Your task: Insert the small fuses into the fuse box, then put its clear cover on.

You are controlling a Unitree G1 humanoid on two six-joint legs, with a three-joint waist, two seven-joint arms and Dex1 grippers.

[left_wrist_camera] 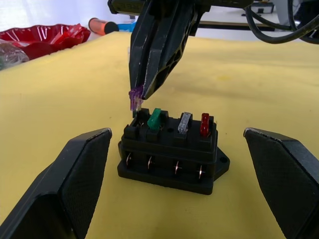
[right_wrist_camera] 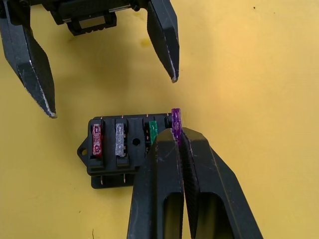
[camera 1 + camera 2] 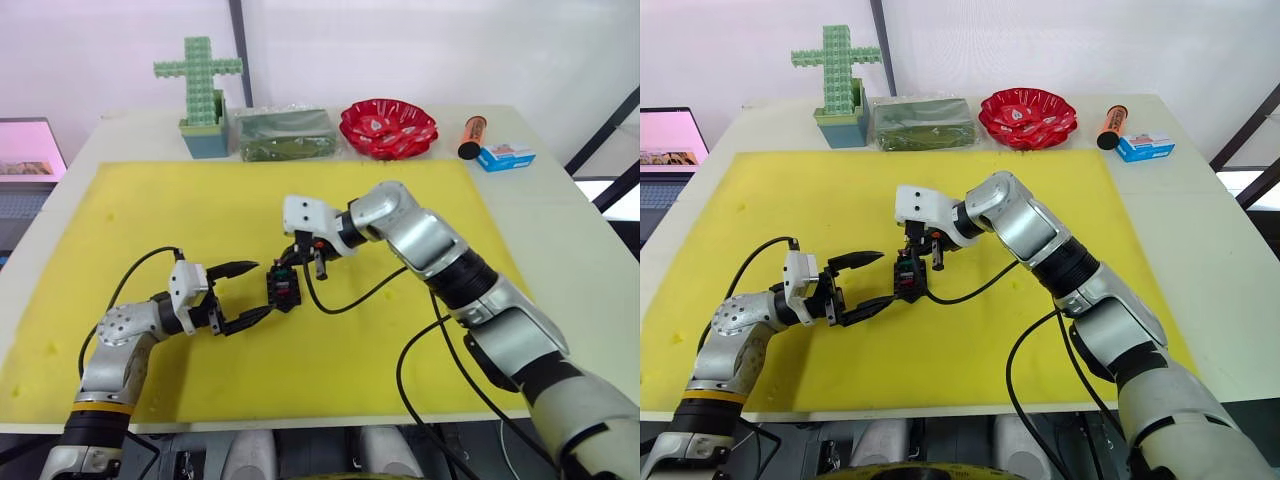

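Purple fuse [image 1: 135, 98] upright in right hand [image 1: 141, 92], over fuse box [image 1: 169, 154]

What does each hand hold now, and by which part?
The right hand pinches the purple fuse by its top; the left hand holds nothing, open around the fuse box.

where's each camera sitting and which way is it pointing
Left eye view: on the head, looking forward and down at the yellow mat; both arms show.
Right eye view: its stereo twin, same scene.
Left wrist view: low on the left wrist, facing the fuse box between its own open fingers.
Right wrist view: above, looking down its tool, shut on the purple fuse.
Both wrist views share the fuse box, its red, grey and green fuses, and the opposite tool.
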